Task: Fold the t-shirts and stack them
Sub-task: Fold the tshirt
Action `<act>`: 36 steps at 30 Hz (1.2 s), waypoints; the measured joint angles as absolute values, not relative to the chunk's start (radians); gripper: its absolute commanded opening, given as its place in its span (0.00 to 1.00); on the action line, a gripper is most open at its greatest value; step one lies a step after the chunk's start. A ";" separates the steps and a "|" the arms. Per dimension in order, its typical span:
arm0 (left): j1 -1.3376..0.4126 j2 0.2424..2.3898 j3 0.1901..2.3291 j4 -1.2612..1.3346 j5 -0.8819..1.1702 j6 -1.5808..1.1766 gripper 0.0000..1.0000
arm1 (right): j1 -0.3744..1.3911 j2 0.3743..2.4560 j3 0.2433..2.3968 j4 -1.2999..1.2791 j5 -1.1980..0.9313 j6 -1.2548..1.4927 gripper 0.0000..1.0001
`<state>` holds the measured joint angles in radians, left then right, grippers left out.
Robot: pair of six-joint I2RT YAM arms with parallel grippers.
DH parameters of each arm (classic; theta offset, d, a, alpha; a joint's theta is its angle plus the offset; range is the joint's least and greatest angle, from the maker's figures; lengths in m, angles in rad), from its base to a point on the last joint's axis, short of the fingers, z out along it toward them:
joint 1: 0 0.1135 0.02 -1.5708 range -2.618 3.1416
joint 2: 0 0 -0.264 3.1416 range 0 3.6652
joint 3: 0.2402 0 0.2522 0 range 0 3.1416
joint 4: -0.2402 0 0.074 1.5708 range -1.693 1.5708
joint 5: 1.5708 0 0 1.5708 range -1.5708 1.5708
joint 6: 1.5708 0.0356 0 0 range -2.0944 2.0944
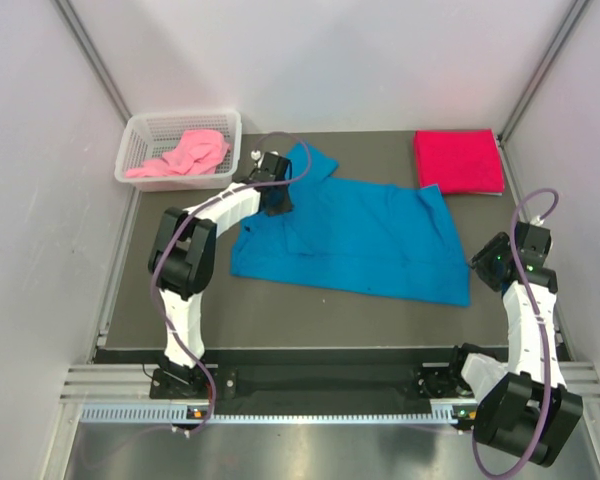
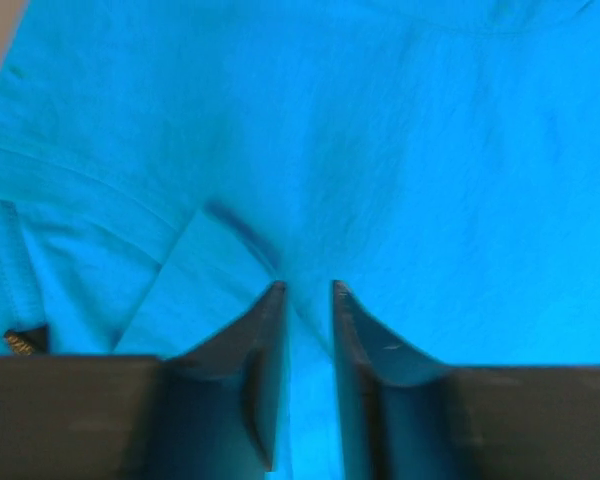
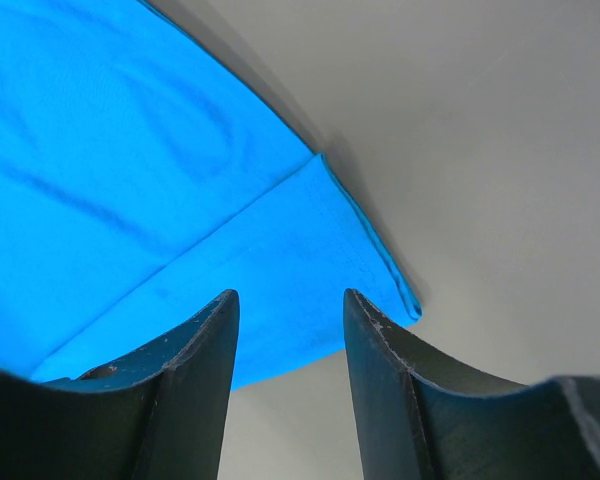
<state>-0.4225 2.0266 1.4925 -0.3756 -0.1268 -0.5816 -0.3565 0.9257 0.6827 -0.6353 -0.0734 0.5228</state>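
The blue t-shirt (image 1: pixel 370 240) lies spread on the desk (image 1: pixel 310 315), left end effector (image 2: pixel 307 290) narrowly parted on its cloth near the collar, right end effector (image 3: pixel 290 300) spread above its corner.

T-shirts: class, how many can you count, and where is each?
3. The blue t-shirt lies spread mid-table; the red t-shirt is folded at the far right corner; the pink t-shirt is bunched in the white basket, which might hide more.
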 measured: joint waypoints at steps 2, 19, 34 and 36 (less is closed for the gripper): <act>-0.422 2.027 1.517 -0.396 -0.136 -0.577 0.40 | -0.356 0.926 0.683 -0.636 -0.074 0.523 0.47; -0.434 1.744 1.099 -0.343 0.051 -0.714 0.44 | -0.356 0.891 0.683 -0.659 -0.100 0.516 0.47; -0.444 1.795 1.071 -0.218 0.119 -0.757 0.42 | -0.356 0.890 0.683 -0.663 -0.104 0.516 0.47; -0.445 1.802 1.071 -0.218 0.118 -0.759 0.41 | -0.356 0.891 0.683 -0.663 -0.104 0.516 0.47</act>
<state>-0.4450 1.8019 1.0710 -0.2184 0.1181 -0.7589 -0.3565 0.8906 0.6827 -0.6632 -0.1040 0.5159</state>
